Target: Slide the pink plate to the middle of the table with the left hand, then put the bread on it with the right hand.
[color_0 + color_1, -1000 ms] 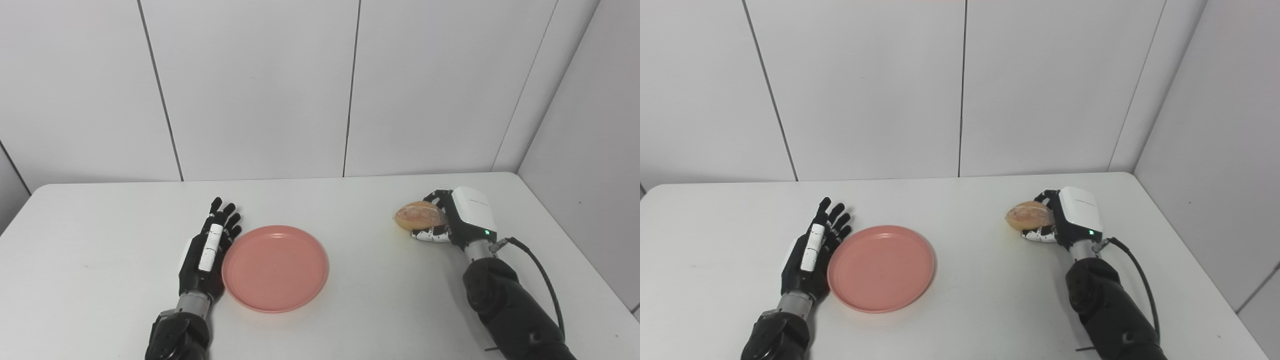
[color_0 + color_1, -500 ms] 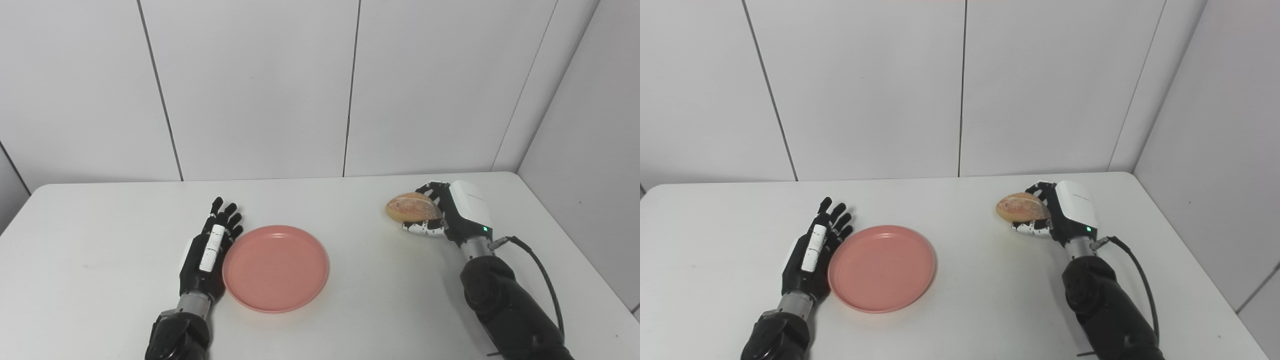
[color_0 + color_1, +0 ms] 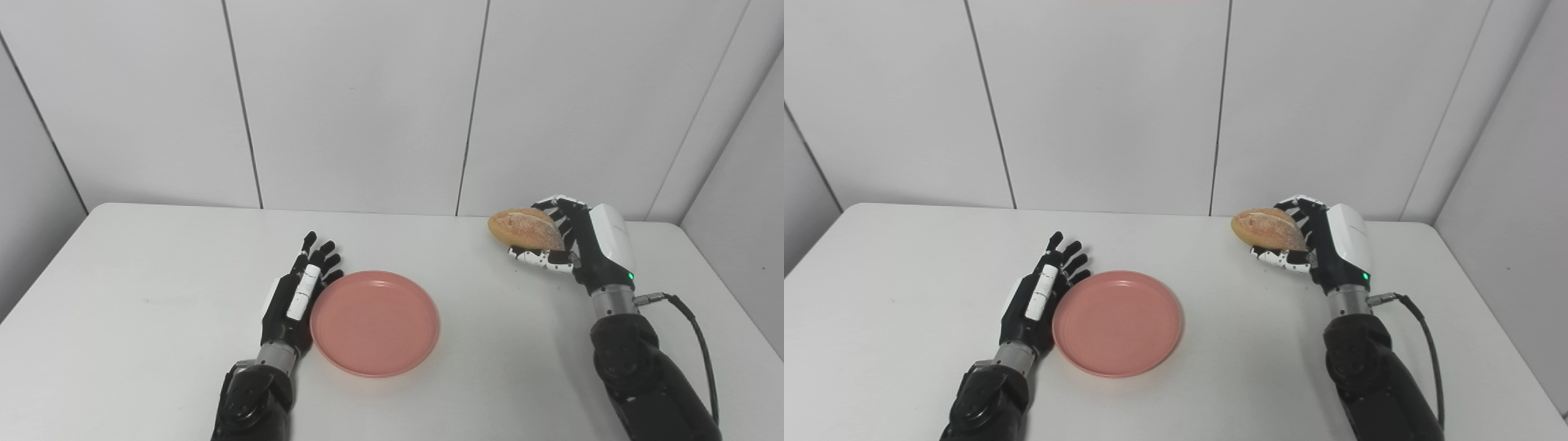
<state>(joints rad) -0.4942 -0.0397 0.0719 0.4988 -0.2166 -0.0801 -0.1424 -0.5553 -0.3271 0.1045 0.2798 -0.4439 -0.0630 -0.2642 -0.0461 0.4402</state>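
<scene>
Right hand grasps the bread clear of the table, right of the plate. Left hand lies flat, fingers spread, against the plate's rim. The roll looks light and crushable, so a gentle side-cradling hold seems sufficient.

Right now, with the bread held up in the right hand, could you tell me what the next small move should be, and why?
Probably carry the bread leftward toward the pink plate. The right hand grips it above the table, well to the right of the plate, which is bare near the table's middle. The left hand lies flat, fingers apart, against the plate's left rim, so it looks placed.
</scene>
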